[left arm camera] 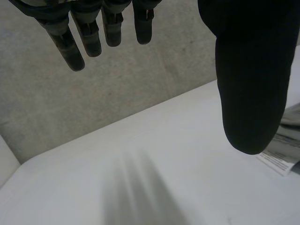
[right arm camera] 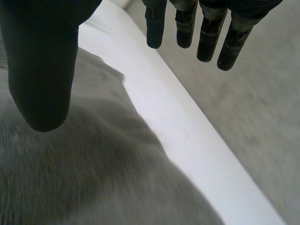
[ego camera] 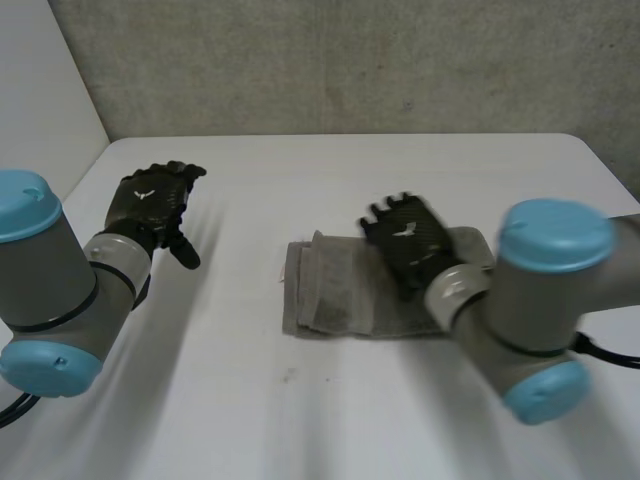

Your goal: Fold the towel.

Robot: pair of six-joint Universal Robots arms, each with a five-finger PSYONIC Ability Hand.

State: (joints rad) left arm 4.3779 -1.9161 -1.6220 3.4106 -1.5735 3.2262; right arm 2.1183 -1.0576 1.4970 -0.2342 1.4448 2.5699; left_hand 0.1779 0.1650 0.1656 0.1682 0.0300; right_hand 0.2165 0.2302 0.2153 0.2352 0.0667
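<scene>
One grey towel (ego camera: 340, 295), beneath the right hand (ego camera: 410, 238); one white table (ego camera: 300, 180); two black hands, the left hand (ego camera: 150, 200) well apart from the towel; two arms, left arm (ego camera: 55, 275) and right arm (ego camera: 535, 300).

Towel (ego camera: 340, 290): right end hidden under my right hand (ego camera: 410, 240) and arm (ego camera: 485, 315); its layers there I cannot tell.
</scene>
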